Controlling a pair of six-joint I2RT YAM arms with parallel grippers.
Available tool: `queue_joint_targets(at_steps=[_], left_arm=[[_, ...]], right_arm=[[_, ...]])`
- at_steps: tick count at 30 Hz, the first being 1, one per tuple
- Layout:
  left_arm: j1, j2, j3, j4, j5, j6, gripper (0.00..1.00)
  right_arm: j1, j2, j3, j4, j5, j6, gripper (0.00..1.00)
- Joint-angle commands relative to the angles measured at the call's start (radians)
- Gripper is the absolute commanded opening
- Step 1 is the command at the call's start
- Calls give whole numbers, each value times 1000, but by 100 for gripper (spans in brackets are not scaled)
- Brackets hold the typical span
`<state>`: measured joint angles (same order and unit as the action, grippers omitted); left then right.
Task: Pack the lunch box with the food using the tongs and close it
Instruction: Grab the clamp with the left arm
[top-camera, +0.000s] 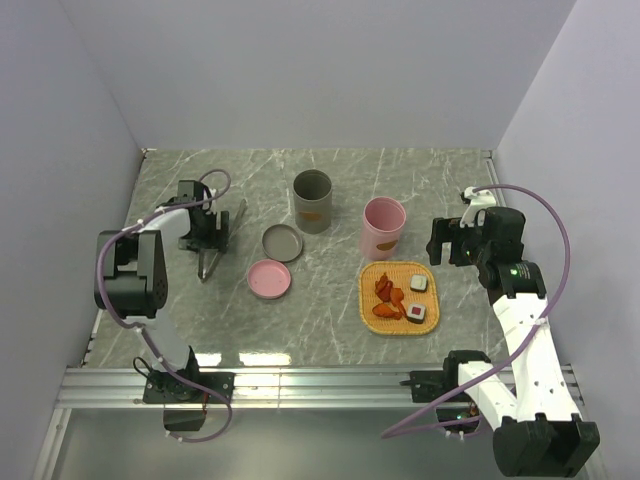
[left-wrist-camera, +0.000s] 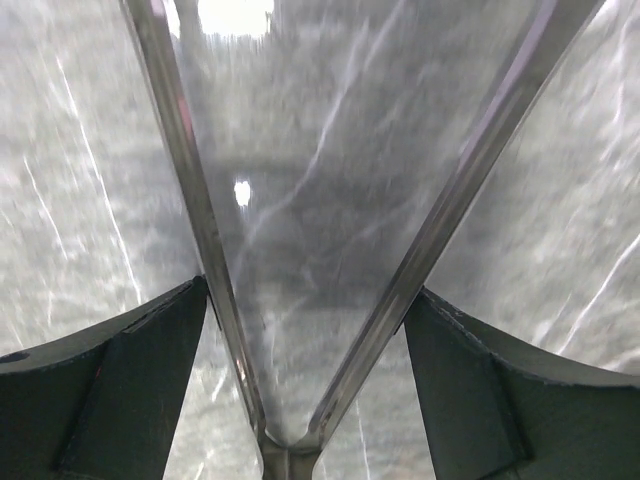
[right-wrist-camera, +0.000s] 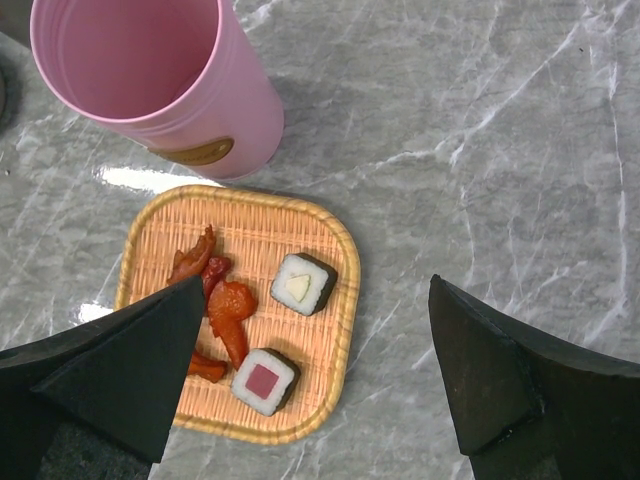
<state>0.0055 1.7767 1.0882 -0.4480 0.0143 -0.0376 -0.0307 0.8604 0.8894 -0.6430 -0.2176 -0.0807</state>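
The silver tongs (top-camera: 238, 215) lie at the table's left, joined end nearest me. In the left wrist view the tongs (left-wrist-camera: 185, 170) spread in a V, and my left gripper (left-wrist-camera: 310, 290) straddles them near the joint, one finger pressed to the outside of each arm. The food rests on an orange woven tray (right-wrist-camera: 342, 300): two sushi rolls (right-wrist-camera: 303, 284) (right-wrist-camera: 264, 381) and orange-red fried chunks (right-wrist-camera: 228, 305). My right gripper (right-wrist-camera: 316, 282) hangs open above the tray's right edge, holding nothing. The lunch box shows as an open pink cup (top-camera: 383, 226) and an open grey cup (top-camera: 313, 200).
A grey lid (top-camera: 282, 242) and a pink lid (top-camera: 269, 278) lie flat between the tongs and the tray (top-camera: 365, 300). White walls close the table at the back and both sides. The arms' bases stand on a metal rail (top-camera: 320, 385) along the near edge.
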Motion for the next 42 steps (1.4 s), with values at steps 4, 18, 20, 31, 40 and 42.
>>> queue_joint_targets(at_steps=[4, 18, 20, 31, 40, 42], left_arm=[[-1, 63, 16, 48, 55, -10, 85], [1, 112, 45, 72, 49, 25, 87], [1, 119, 53, 62, 50, 27, 85], [-1, 76, 71, 16, 53, 56, 50], [-1, -57, 188, -200, 76, 120, 49], [-1, -98, 206, -236, 110, 148, 49]], right_arm=[[-6, 5, 3, 29, 15, -13, 100], [-6, 6, 13, 19, 12, -11, 100], [-6, 6, 13, 16, 11, -11, 100], [-8, -1, 11, 6, -34, 1, 100], [-6, -11, 26, 2, -77, 1, 100], [-6, -6, 32, 0, -85, -1, 100]])
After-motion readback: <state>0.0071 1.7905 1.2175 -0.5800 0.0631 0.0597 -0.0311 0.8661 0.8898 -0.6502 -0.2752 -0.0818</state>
